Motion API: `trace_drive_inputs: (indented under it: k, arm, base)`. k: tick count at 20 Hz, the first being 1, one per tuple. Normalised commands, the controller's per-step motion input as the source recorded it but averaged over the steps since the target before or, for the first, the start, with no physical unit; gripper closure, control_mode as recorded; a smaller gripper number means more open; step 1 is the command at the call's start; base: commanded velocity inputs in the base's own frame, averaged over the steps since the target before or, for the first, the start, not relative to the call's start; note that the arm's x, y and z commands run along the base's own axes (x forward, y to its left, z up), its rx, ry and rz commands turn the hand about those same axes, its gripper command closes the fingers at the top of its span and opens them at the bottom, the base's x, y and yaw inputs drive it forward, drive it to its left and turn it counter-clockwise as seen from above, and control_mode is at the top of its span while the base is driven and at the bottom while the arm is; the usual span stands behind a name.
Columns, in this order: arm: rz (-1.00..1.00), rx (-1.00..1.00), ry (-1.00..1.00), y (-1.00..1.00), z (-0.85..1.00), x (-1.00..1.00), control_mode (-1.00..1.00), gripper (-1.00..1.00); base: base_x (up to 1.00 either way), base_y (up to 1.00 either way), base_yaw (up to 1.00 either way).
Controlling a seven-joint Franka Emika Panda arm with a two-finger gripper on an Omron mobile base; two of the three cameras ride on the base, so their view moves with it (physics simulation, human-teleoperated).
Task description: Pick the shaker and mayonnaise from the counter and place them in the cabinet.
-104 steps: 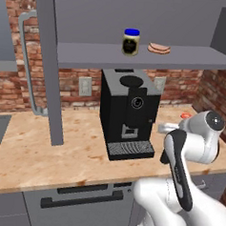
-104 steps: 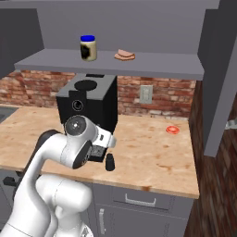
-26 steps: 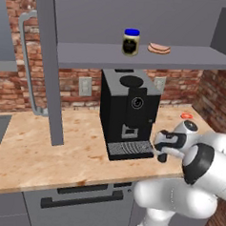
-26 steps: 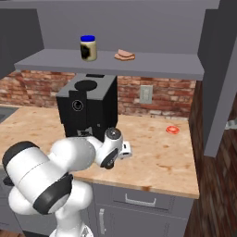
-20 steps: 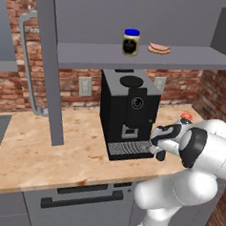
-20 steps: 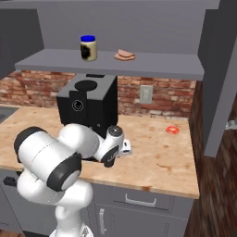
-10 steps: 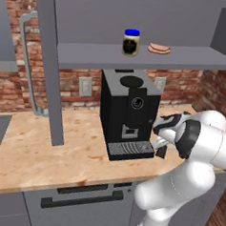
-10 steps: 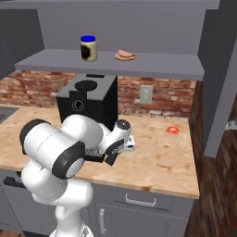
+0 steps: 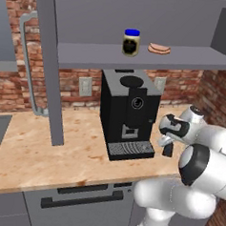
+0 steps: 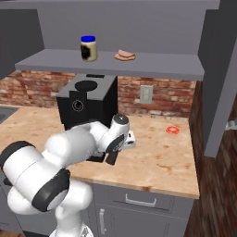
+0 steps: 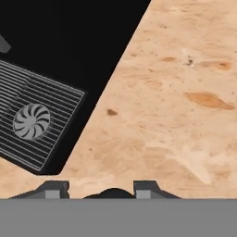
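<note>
Shaker (image 9: pixel 168 149) held tilted in the gripper just above the counter (image 9: pixel 45 148), beside the coffee machine (image 9: pixel 128 113).
Mayonnaise (image 9: pixel 131 42) is standing on the cabinet (image 9: pixel 138 57) shelf near a pinkish piece of food (image 9: pixel 159 49), so the shaker looks like the item left to move. The gripper (image 11: pixel 102 189) is already holding it, a dark rounded top showing between the fingertips. A small red ring (image 10: pixel 173 129) is lying farther along the counter.
</note>
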Motion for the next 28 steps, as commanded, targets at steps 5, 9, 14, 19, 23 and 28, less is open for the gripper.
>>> trace_drive_inputs:
  k: [5, 9, 14, 19, 23, 28]
  arm:
    - [0.00, -0.13, -0.07, 0.04, 0.44, -0.52, -1.00, 1.00]
    - [0.00, -0.15, -0.08, 0.00, 0.52, -0.49, -1.00, 1.00]
    - [0.00, -0.18, -0.11, 0.00, 0.64, -0.48, -1.00, 1.00]
    - [-0.02, -0.14, -0.10, 0.00, 0.75, -0.22, -1.00, 1.00]
    - [-0.05, -0.14, -0.08, 0.00, 0.78, -0.01, -1.00, 1.00]
    - [-0.05, -0.14, -0.09, -0.01, 0.76, 0.00, -1.00, 1.00]
  base:
    - [0.00, 0.00, 0.00]
    - [0.00, 0.00, 0.00]
    - [0.00, 0.00, 0.00]
    - [0.00, 0.00, 0.00]
    - [0.00, 0.00, 0.00]
    - [0.00, 0.00, 0.00]
